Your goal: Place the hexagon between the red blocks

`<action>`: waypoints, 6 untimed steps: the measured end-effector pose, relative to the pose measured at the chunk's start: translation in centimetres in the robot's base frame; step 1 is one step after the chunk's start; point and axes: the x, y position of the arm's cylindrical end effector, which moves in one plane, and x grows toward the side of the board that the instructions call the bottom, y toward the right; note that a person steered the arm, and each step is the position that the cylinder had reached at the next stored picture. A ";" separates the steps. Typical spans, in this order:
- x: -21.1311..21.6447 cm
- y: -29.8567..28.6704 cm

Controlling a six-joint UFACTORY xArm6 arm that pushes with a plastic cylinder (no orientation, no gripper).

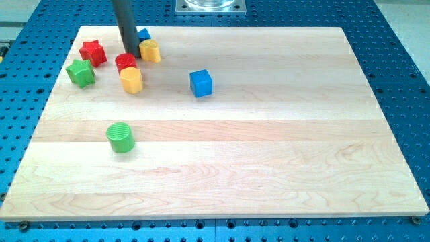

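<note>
- Nearest the view's bottom, a green cylinder (121,138) stands alone on the wooden board (269,175).
- Farther up, a blue cube (201,83) sits by itself toward the middle.
- At the view's left, a green star-shaped block (80,72) lies just below a red star-shaped block (93,52).
- A yellow hexagon-like block (132,79) touches the lower edge of a red round block (125,62).
- The rod's tip (133,55) rests against that red block's upper right, beside a second yellow block (150,50).
- A small blue block (144,33) peeks out behind.
- The arm carries no pincer, so no grip state shows.
</note>
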 end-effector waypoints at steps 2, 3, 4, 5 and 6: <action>1.7 6.8; 7.2 5.8; 12.0 0.3; 12.0 -3.6; 12.6 -4.2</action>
